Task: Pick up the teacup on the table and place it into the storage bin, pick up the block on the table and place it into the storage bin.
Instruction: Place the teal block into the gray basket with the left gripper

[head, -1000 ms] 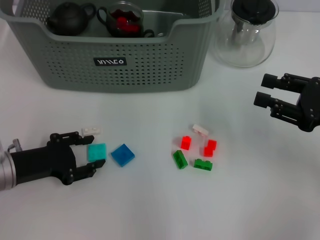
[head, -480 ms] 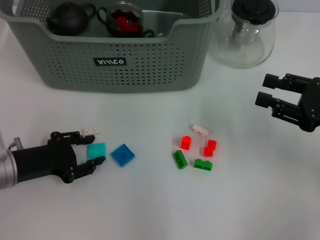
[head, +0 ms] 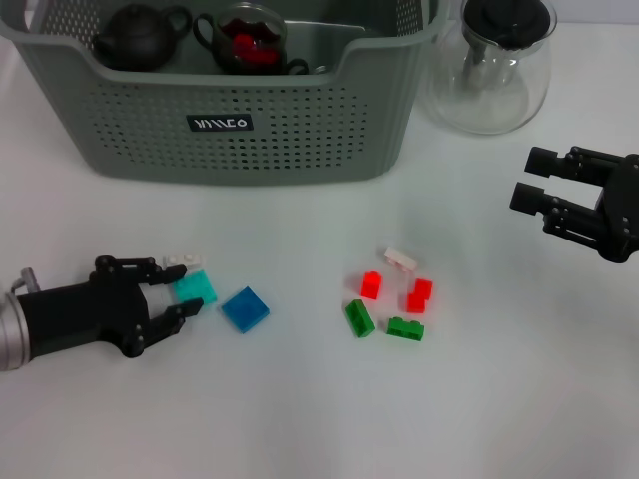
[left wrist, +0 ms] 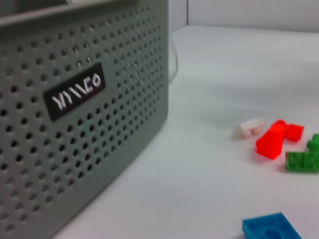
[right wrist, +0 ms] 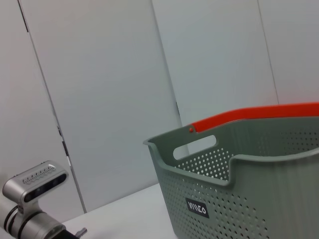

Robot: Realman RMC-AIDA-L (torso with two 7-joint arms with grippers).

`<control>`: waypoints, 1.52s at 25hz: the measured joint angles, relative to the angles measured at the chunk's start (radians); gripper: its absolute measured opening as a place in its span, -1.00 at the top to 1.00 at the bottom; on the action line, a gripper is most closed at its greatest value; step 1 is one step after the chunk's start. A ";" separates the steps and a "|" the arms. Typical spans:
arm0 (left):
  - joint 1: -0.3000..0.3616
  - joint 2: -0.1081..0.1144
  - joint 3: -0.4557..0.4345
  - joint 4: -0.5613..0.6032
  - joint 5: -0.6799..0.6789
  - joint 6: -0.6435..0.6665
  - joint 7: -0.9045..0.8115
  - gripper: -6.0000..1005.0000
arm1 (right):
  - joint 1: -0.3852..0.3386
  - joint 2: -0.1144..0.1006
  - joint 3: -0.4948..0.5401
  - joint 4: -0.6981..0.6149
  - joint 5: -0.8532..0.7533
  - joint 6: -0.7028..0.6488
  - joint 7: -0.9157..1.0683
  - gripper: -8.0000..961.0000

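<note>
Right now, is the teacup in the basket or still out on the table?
In. The teacup sits inside the storage bin, beside a dark teapot, seen over the rim in the head view.

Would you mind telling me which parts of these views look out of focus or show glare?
Left wrist view: the storage bin wall is soft, the blue block blurred. Head view: sharp, with highlights on the glass carafe. Right wrist view: no glare.

Grey-green perforated storage bin (head: pixel 300 130) (black label (head: pixel 221 124)), teal block (head: pixel 194 289).
</note>
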 joint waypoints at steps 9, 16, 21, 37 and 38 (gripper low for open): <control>0.001 0.006 -0.013 0.094 -0.007 0.126 -0.118 0.20 | 0.004 -0.002 0.002 0.000 0.001 0.000 0.002 -0.15; -0.009 0.009 -0.013 0.210 -0.088 0.309 -0.247 0.20 | 0.006 -0.001 0.001 0.000 0.001 0.000 0.002 -0.15; -0.038 0.009 -0.013 0.281 -0.197 0.405 -0.344 0.21 | 0.011 -0.001 0.002 0.000 0.001 0.000 0.002 -0.15; -0.336 0.080 0.120 0.446 -0.340 0.130 -0.883 0.23 | 0.012 0.001 0.001 0.000 0.000 0.000 -0.004 -0.15; -0.348 0.089 0.166 0.445 -0.336 0.082 -0.914 0.24 | 0.012 0.002 0.001 0.000 0.000 0.000 -0.004 -0.15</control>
